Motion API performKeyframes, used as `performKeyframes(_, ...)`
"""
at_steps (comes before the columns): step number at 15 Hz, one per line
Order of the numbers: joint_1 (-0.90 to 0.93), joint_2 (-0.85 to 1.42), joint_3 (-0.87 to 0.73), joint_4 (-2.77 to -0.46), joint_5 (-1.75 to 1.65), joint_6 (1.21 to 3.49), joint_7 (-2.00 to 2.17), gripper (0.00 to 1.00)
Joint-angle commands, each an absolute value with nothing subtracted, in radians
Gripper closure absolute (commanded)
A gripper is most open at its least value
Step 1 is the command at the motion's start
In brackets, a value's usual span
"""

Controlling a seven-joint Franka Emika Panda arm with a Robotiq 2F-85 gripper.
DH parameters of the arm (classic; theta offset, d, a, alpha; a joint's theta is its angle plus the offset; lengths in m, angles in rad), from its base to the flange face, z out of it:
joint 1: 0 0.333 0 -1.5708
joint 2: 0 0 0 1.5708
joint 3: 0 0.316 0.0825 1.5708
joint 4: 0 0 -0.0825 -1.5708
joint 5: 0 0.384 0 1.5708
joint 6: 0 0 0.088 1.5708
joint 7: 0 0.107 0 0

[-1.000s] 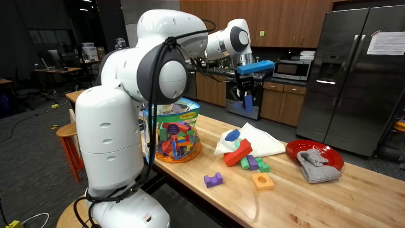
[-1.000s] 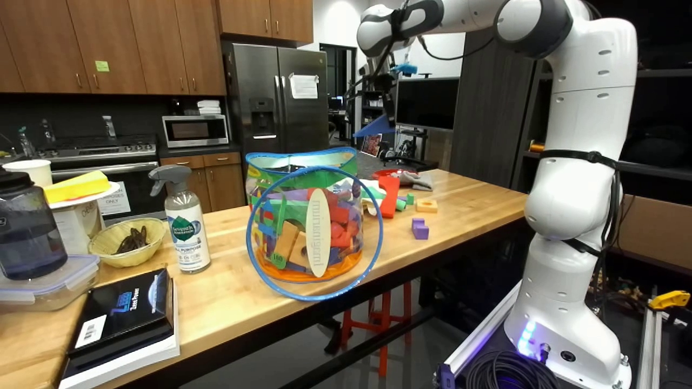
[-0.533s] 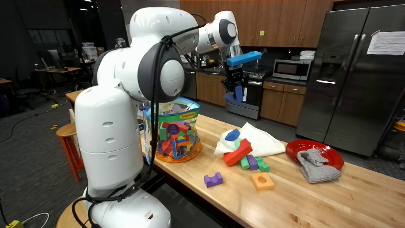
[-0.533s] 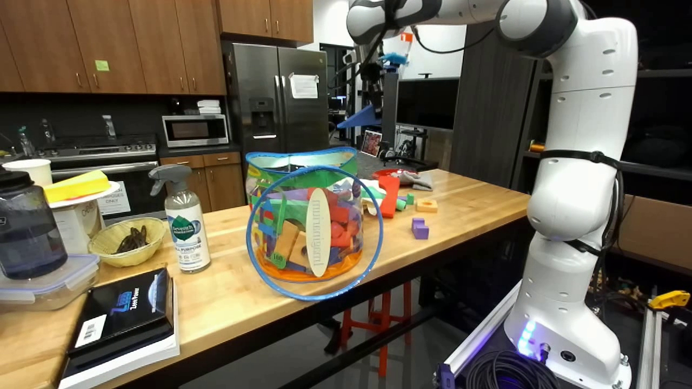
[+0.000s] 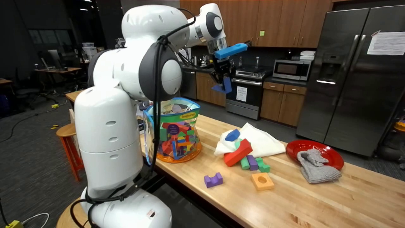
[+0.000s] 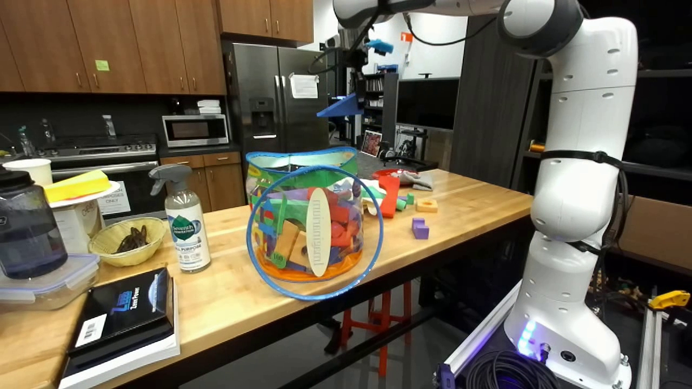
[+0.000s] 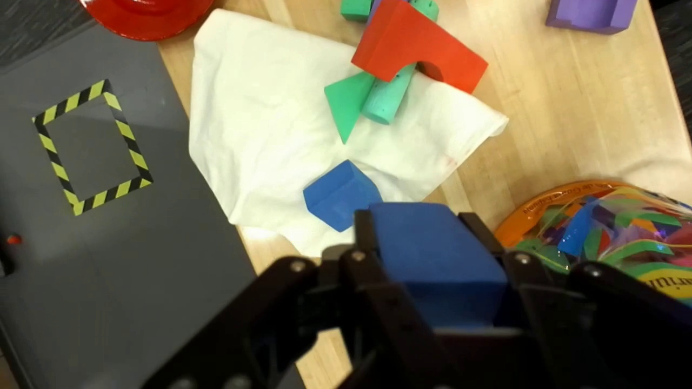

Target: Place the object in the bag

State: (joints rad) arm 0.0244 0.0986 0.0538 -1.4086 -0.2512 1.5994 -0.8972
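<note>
Got the blue wedge (image 7: 438, 251) pinched in the hand (image 7: 419, 220) rn — up in midair, well off the worktop (image 5: 300, 202), showing higher than the upright see-thru bag (image 5: 171, 118) in both exterior views. Can also see a 2nd blue block (image 7: 340, 195) on the white cloth (image 7: 243, 119), nr a red arch block (image 7: 394, 40).

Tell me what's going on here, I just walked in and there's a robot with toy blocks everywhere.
The robot's gripper is holding a blue wedge-shaped block in the air above the wooden table. The aim seems to be dropping it into the see-through bag of colourful toys standing there, but it isn't in yet; in the wrist view the bag is off to one side. A second blue block lies on the white cloth below.
</note>
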Motion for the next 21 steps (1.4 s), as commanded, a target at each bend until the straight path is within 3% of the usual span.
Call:
performKeyframes(1,0.049,0.096,0.072,-1.376,-0.255,1.585,-0.909,0.84)
performKeyframes(21,0.173,0.04,0.213,-1.597,-0.239,1.731,-0.932,0.84)
